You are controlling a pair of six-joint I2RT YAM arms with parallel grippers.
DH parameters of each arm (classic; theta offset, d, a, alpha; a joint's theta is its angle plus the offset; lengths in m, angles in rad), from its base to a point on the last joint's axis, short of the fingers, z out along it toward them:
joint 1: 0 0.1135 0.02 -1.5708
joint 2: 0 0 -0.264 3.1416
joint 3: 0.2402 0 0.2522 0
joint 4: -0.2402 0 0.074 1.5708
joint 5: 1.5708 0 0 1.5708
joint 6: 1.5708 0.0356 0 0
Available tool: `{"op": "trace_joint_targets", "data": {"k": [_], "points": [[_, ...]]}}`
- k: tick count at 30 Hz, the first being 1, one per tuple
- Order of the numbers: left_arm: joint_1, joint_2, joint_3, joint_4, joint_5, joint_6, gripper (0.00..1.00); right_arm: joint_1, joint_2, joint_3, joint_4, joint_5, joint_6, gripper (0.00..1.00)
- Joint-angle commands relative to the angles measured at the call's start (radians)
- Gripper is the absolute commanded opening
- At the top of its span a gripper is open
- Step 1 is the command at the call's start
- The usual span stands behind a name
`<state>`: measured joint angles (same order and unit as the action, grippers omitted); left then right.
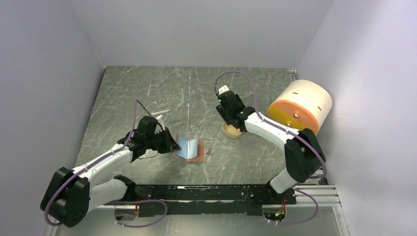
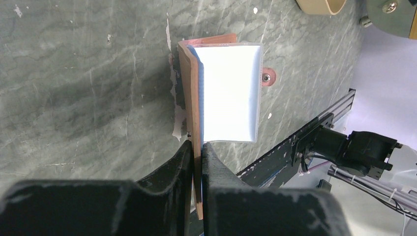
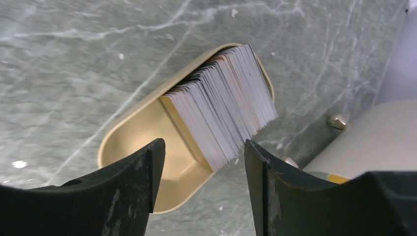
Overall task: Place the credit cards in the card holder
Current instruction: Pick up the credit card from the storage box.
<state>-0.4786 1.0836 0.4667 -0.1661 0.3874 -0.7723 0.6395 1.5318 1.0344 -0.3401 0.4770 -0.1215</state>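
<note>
**Left wrist view.** The left gripper (image 2: 196, 147), jaws closed, pinches the near edge of the card holder (image 2: 191, 93). Its reddish-brown cover stands on edge and runs straight ahead of the fingertips. A pale glossy leaf (image 2: 231, 93) opens to the right of the cover; whether it is a sleeve or a card cannot be told. Just right of the leaf lies the round snap tab (image 2: 268, 77). Far ahead and right is a tan tray rim (image 2: 319, 7). A black rail (image 2: 295, 147) crosses to the right. The surface is a green marbled table (image 2: 88, 88).

Matt brown leather on the card holder (image 2: 189, 98), glossy plastic sleeve (image 2: 228, 93) inside; smooth shiny tan tray (image 3: 133, 132); veined, scuffed table (image 2: 74, 73).
</note>
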Motion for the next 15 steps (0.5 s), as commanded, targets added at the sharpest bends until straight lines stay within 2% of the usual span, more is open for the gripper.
{"op": "trace_joint_targets", "data": {"k": [1, 15], "points": [[0.006, -0.028, 0.029, -0.015, 0.022, 0.022, 0.13, -0.006, 0.058, 0.028, -0.027, 0.108, -0.118, 0.63], [0.006, -0.060, -0.006, 0.003, 0.027, 0.008, 0.13, -0.006, 0.194, 0.050, 0.006, 0.188, -0.174, 0.63]]}}
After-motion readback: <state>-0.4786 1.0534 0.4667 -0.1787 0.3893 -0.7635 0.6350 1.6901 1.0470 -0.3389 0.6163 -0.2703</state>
